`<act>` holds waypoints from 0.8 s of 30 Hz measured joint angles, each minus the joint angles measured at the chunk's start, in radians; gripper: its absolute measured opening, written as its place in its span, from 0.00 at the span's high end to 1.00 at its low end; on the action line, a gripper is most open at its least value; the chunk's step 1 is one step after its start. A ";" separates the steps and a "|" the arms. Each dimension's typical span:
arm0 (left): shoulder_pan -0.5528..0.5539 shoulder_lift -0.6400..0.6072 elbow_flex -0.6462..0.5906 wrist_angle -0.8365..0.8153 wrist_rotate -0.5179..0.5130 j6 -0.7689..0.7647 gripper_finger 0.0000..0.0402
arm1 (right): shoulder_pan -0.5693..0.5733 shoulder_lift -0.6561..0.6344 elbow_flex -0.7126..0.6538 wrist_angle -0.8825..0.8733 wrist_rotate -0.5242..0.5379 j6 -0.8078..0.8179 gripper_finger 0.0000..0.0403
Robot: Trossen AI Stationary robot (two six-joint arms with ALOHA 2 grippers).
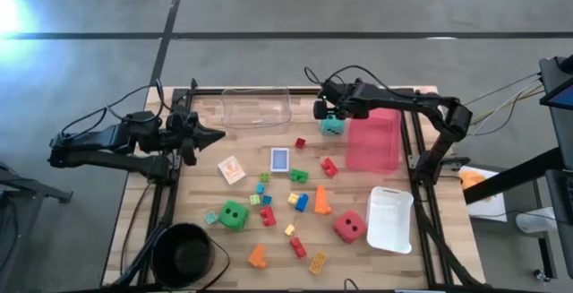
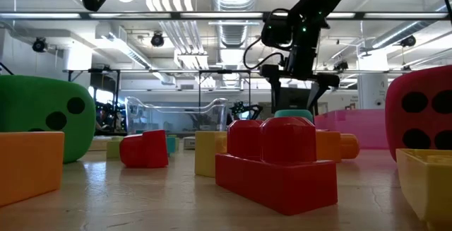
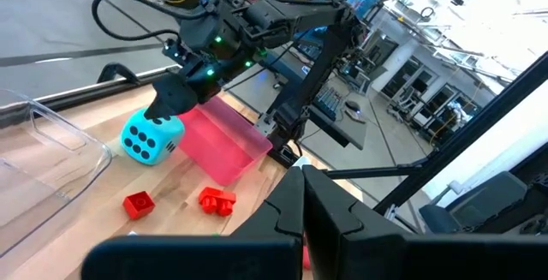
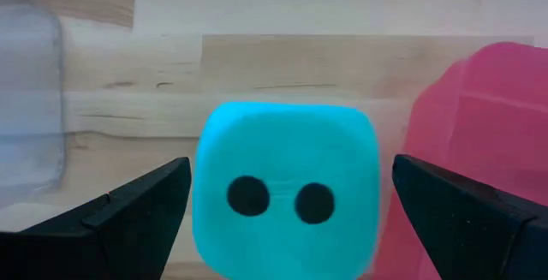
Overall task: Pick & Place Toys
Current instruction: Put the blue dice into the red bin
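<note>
The teal foam die sits on the table top by its underside, between the clear tray and the pink tray. My right gripper hangs over it, slanting down, open, with one finger on each side of the die and a gap at both. The same die and right gripper show at the far middle of the table. My left gripper waits shut above the table's left edge. A green die, a red die, a blue card box and several small bricks lie on the table.
The pink tray stands right beside the teal die, and the clear tray stands on its other side. A white tray lies near the right edge. A black bowl sits at the near left corner.
</note>
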 joint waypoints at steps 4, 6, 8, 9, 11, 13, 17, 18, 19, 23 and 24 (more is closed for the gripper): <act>0.000 0.000 0.000 0.000 0.000 0.001 0.99 | 0.005 0.000 -0.013 0.018 0.011 -0.013 0.01; 0.000 0.000 0.000 0.000 0.000 0.001 0.99 | 0.012 0.000 -0.015 0.036 0.030 -0.025 0.01; 0.000 0.000 0.000 0.000 0.000 0.001 0.99 | 0.016 0.000 -0.016 0.037 0.032 -0.031 0.01; 0.000 0.000 0.000 0.000 0.000 0.001 0.99 | 0.018 0.000 -0.018 0.040 0.036 -0.033 0.01; 0.000 0.000 0.000 0.000 0.000 0.001 0.99 | 0.025 0.005 -0.019 0.044 0.056 -0.044 0.01; 0.000 0.000 0.000 0.000 0.000 0.001 0.99 | 0.024 0.019 -0.019 0.044 0.054 -0.050 0.01; 0.000 0.000 0.000 0.000 0.000 0.000 0.99 | 0.035 0.062 -0.016 0.047 0.060 -0.048 0.01; 0.000 0.000 0.000 0.000 0.000 0.000 0.99 | 0.040 0.072 -0.012 0.045 0.063 -0.047 0.01; 0.000 0.000 0.000 0.000 0.000 0.000 0.99 | 0.047 0.084 -0.007 0.042 0.072 -0.045 0.01; -0.001 0.000 0.000 0.000 0.000 0.000 0.99 | 0.055 0.113 0.022 0.018 0.077 -0.043 0.01; -0.001 0.000 0.000 0.000 0.000 0.000 0.99 | 0.055 0.118 0.030 0.007 0.073 -0.043 0.01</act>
